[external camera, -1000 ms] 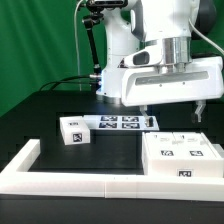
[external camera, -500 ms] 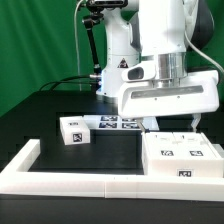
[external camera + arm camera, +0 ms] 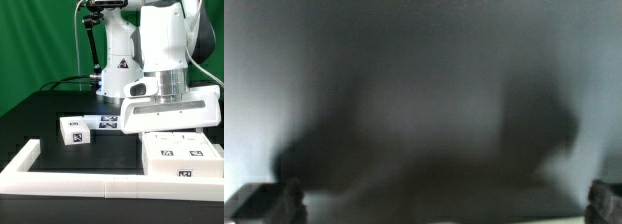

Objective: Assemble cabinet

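Progress: the cabinet [image 3: 180, 160] body lies on the surface [image 3: 50, 110] at the exterior view's right, beside the low white wall [image 3: 70, 183]. A small tagged block [image 3: 73, 131] sits loose, well apart. I judge joining is left.
Pose: my arm [image 3: 165, 40] stands upright, low over the cabinet's rear.
Jaws: spread wide, holding nothing. The wrist view is blurred.
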You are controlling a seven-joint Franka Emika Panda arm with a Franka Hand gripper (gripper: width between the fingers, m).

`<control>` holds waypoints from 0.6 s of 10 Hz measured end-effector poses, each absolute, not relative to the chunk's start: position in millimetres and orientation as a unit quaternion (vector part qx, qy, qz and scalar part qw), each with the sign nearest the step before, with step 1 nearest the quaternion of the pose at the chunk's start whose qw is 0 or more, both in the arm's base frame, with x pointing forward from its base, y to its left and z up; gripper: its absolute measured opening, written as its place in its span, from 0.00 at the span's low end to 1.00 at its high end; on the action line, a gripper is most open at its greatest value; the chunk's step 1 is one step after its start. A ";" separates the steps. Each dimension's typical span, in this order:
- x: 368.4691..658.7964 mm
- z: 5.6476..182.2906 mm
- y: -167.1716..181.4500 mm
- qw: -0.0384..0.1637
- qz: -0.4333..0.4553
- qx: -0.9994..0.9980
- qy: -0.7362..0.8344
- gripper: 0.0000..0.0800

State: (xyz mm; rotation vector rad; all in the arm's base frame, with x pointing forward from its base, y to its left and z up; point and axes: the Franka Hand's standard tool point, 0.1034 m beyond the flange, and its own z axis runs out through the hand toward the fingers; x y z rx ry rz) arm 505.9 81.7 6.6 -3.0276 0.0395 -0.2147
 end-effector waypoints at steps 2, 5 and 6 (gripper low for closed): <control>514.5 5.4 77.5 0.051 -0.075 -0.996 0.009 1.00; 514.2 4.3 77.8 0.051 -0.074 -0.996 0.008 0.84; 513.7 4.1 77.7 0.051 -0.074 -0.996 0.007 0.61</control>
